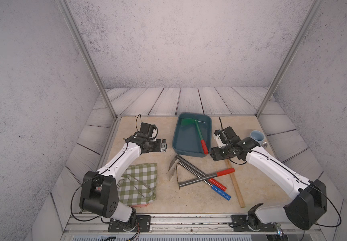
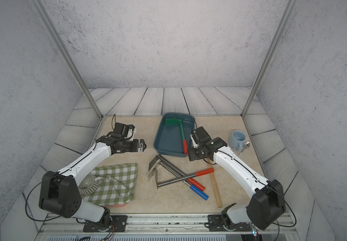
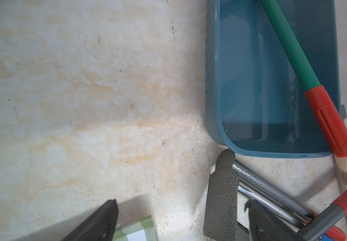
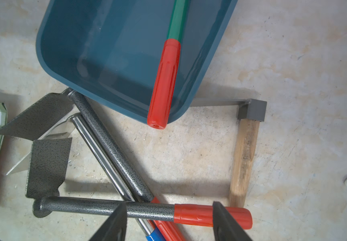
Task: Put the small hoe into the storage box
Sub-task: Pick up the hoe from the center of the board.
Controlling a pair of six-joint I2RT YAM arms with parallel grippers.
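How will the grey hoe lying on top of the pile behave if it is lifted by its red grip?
Probably stiff: the grey hoe has a metal-looking shaft. Likely blade-heavy, so its head may droop from the red grip. It crosses two other handles, so those might shift.

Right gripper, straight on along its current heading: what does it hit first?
Most likely the grey hoe lying on top, on its handle beside the red grip. The right wrist view shows that spot between the open right gripper's fingertips. How high it is above the hoe is unclear.

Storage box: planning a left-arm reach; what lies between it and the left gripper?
Bare tabletop only, between left gripper and storage box in both top views.
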